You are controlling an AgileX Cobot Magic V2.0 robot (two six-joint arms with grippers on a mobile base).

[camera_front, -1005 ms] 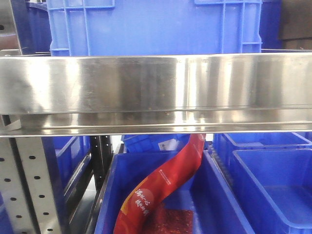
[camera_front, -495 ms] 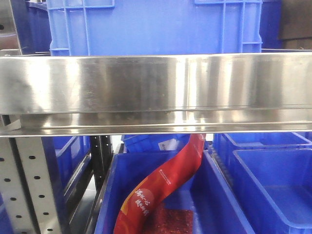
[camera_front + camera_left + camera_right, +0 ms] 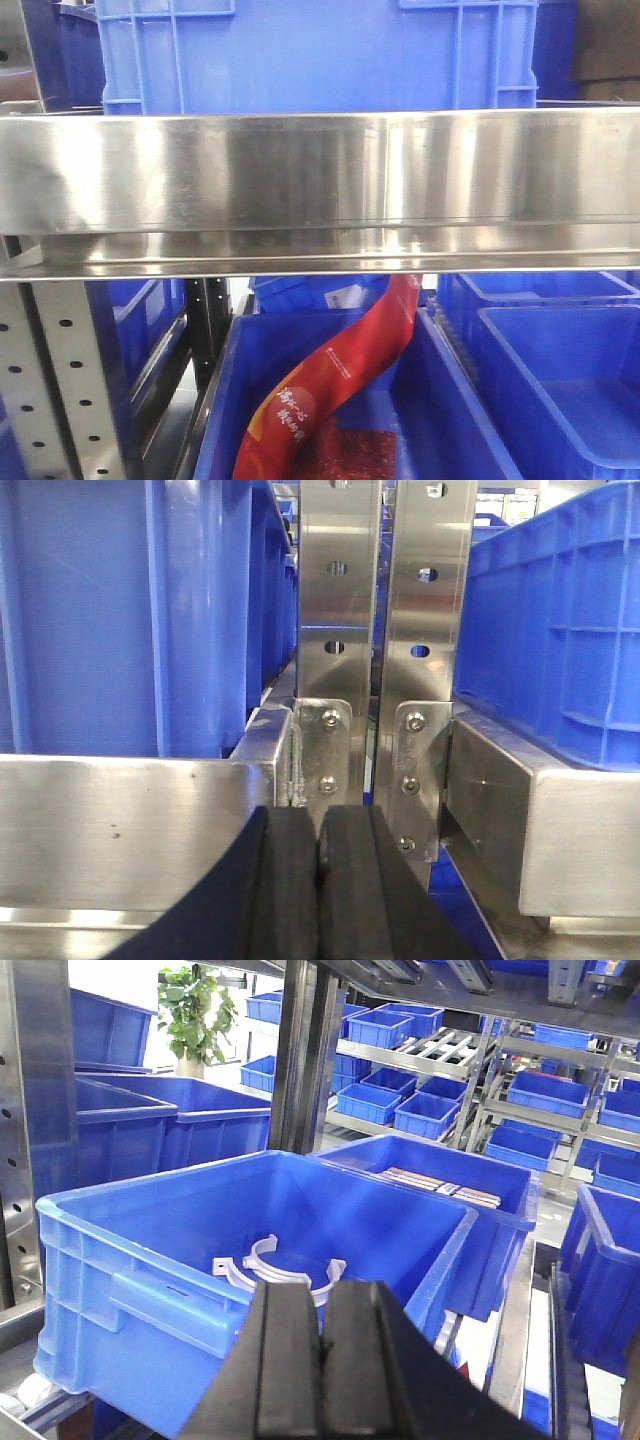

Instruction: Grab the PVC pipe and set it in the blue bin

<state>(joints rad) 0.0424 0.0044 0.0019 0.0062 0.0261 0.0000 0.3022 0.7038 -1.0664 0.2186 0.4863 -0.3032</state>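
Right gripper [image 3: 321,1345] has its pads pressed together, empty, just short of the near rim of a blue bin [image 3: 150,1220]. White PVC pipe clamps [image 3: 275,1268], possibly two, lie on the bin floor directly ahead. Left gripper [image 3: 318,855] is likewise pressed together, facing a narrow gap between steel uprights [image 3: 338,590], blue crates [image 3: 130,610] close on both sides
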